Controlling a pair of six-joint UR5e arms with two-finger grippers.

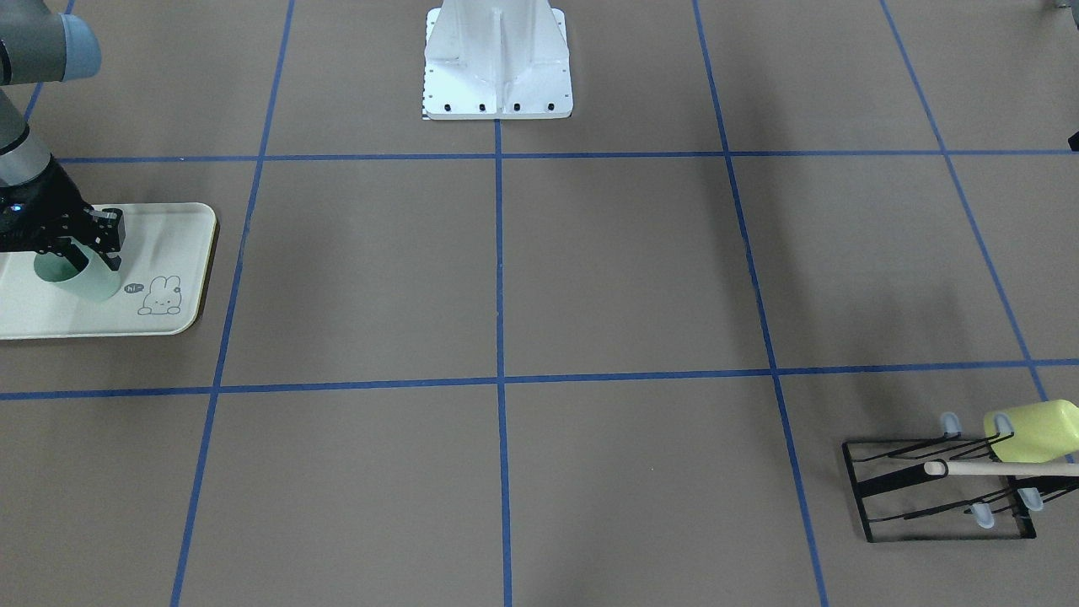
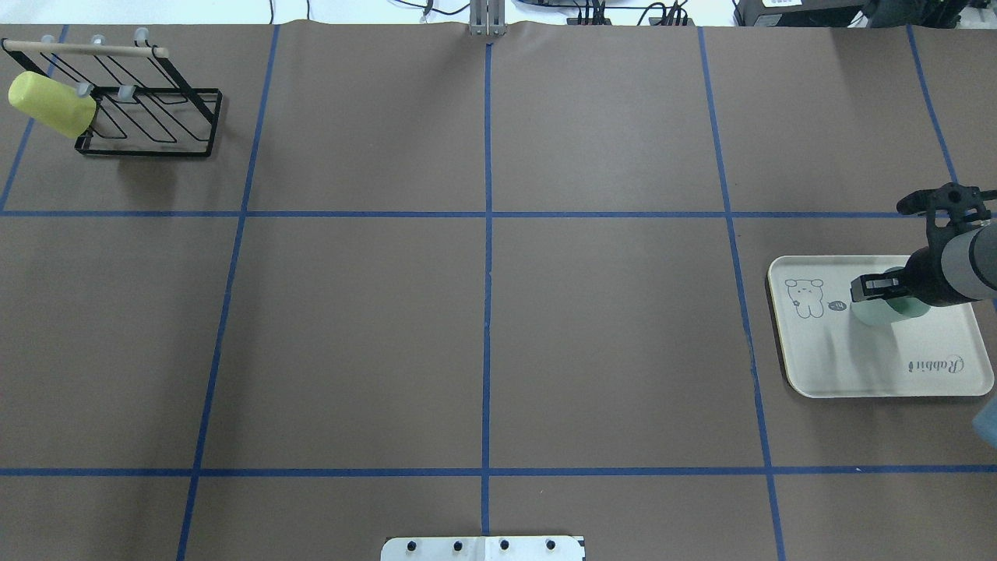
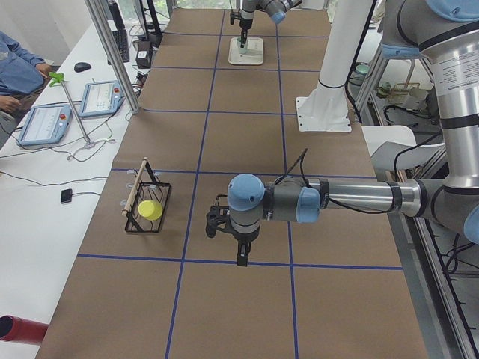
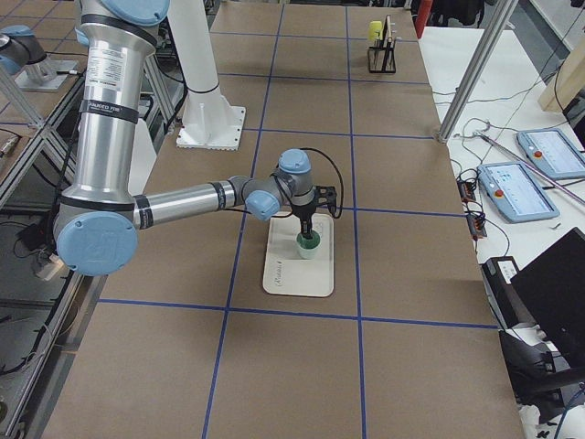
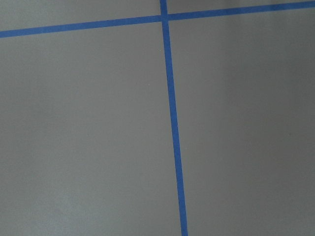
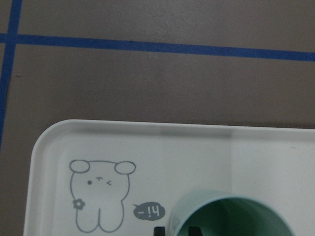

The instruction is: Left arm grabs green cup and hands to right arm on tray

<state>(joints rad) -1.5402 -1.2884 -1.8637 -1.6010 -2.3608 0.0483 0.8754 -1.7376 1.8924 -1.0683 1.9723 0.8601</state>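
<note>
The pale mint-green cup (image 1: 88, 282) stands on the cream tray (image 1: 169, 228) near its bunny drawing. It also shows in the overhead view (image 2: 876, 313) and the right wrist view (image 6: 231, 216). My right gripper (image 1: 84, 244) comes down on it from above and is opening at its rim, one finger inside and one outside (image 6: 176, 230). The tray (image 2: 857, 366) lies at the table's right end. My left gripper (image 3: 241, 254) hangs over bare table far from the tray. It shows only in the left side view, and it is wide open.
A black wire rack (image 2: 148, 117) with a wooden bar holds a yellow-green cup (image 2: 51, 103) at the far left corner. The white robot pedestal (image 1: 497, 67) stands at the table's near edge. Blue tape lines grid the brown table. An operator sits beside the table (image 3: 15, 67).
</note>
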